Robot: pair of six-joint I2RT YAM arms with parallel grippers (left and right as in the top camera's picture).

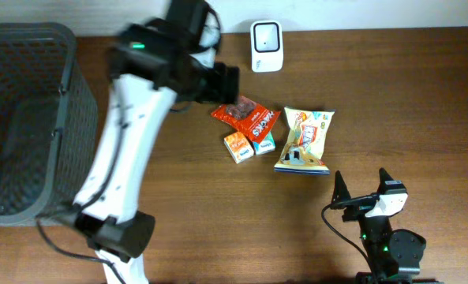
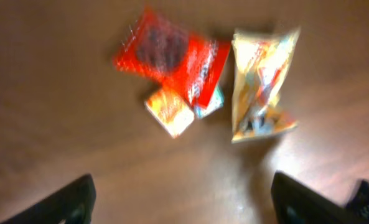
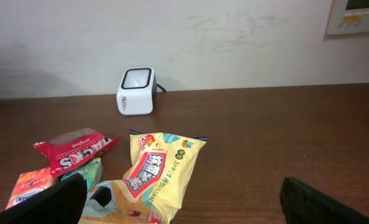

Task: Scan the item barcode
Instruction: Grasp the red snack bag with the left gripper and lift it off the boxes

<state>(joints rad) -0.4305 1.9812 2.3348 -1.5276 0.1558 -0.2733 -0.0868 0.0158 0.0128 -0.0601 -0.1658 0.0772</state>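
While the left gripper [image 2: 183,186] hangs above the snack pile at mid-table, I can see its fingers [image 2: 69,200] spread wide apart in the wrist view, with only bare wooden table [image 1: 234,225] between them; that view is blurred. Nearest the claw lies the red packet [image 1: 245,117], flat and slanted, with a clear window showing dark contents and white lettering along its right half. Its near edge overlaps two small boxes sitting side by side, an orange box [image 1: 235,146] on the left and a teal box [image 1: 263,144] on the right. Just right of those is a crinkled yellow snack bag [image 1: 305,140] with bright printing, lying flat. At the far edge stands the white scanner [image 1: 266,35], its dark window facing the pile, well apart from it. My right gripper [image 1: 362,183] sits near and right, its claw fully apart and holding nothing. A grey mesh basket [image 1: 28,118] fills the left side.
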